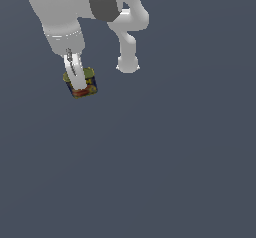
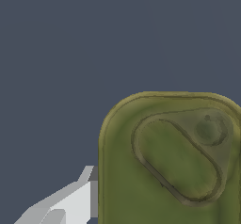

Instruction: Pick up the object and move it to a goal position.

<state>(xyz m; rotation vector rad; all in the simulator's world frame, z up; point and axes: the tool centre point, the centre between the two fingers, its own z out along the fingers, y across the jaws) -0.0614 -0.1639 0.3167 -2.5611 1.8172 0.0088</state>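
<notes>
The white, segmented robot arm reaches down from the top of the exterior view, toward that view's left, and ends in a pale two-fingered gripper whose near finger lies across the front of a small boxy can with rounded corners, an olive-green top and a dark blue label marked in yellow and red. The can sits tilted, its top edge leaning toward the exterior view's left, and the finger is pressed flat on its side; the jaws are closed around the can, gripping it. The far finger is hidden behind the can in that view. In the wrist view the olive top of the can fills much of the frame, showing a raised rounded rim and an oval pull-tab panel, with one white finger touching the can's side edge. Whether the can rests on the flat slate-grey surface or hangs just above it cannot be told, since no shadow or contact line shows. A second white arm link with a rounded end hangs nearby on the exterior view's right of the can, apart from it. The grey surface spreads open below and toward the exterior view's right of the can.
</notes>
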